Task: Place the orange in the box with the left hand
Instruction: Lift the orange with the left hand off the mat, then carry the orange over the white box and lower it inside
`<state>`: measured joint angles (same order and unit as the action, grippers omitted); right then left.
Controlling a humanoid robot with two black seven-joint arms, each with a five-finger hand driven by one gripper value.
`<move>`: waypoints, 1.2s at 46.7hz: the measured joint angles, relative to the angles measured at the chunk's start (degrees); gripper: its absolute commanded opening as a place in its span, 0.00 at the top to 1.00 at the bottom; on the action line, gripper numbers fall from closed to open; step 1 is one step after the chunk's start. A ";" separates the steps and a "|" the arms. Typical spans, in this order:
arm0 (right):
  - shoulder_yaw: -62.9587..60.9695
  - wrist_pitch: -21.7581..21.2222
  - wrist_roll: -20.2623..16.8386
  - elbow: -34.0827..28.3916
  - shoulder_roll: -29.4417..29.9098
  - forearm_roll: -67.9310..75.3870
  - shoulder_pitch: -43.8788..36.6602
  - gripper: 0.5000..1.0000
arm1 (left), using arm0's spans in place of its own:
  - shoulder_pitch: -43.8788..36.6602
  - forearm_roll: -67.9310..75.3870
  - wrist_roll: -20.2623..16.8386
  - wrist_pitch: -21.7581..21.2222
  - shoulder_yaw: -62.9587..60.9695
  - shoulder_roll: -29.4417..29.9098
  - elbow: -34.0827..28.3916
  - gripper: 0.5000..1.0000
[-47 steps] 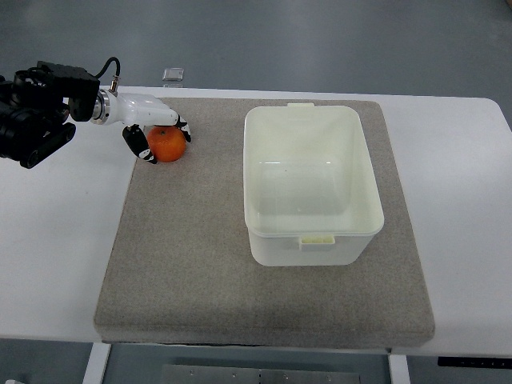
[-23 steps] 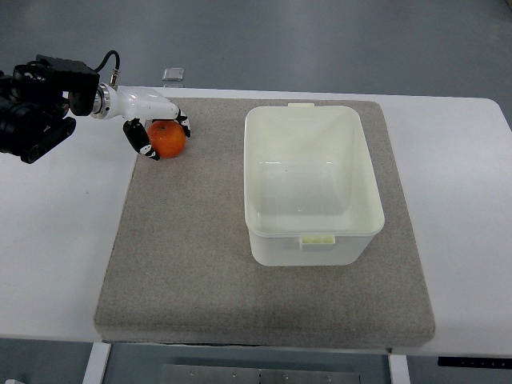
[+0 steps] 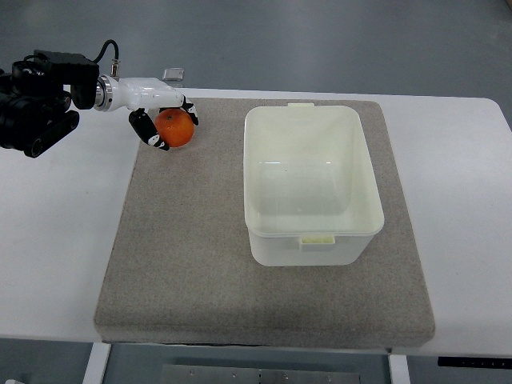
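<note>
My left hand (image 3: pixel 170 125) reaches in from the upper left, white with black fingertips, and its fingers are curled around the orange (image 3: pixel 175 128). The orange is held just above the back left part of the grey mat (image 3: pixel 192 240). The white plastic box (image 3: pixel 310 182) stands open and empty on the mat's right half, well to the right of the hand. My right hand does not show.
The mat lies on a white table (image 3: pixel 56 240). A small clear object (image 3: pixel 173 74) sits at the table's back edge, behind the hand. The black arm body (image 3: pixel 36 100) fills the upper left corner.
The left hand has risen with the orange and shifted toward the back and a little to the right, in the direction of the box.
</note>
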<state>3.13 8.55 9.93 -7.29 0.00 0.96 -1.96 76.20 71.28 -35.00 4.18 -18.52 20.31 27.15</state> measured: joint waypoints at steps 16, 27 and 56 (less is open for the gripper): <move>-0.02 0.01 0.00 0.00 0.00 0.00 0.00 0.15 | 0.92 -9.98 0.00 0.13 2.17 -0.36 0.69 1.00; 0.01 0.02 0.00 0.00 0.00 0.00 0.00 0.15 | 2.41 -9.48 0.00 0.26 2.85 -0.48 0.90 1.00; 0.03 0.00 0.00 0.01 0.00 0.00 0.02 0.15 | 13.09 -7.89 0.00 -0.15 2.54 -3.78 8.88 1.00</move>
<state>3.16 8.54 9.93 -7.29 0.00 0.96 -1.94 89.28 63.39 -35.00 4.03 -15.99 16.53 36.03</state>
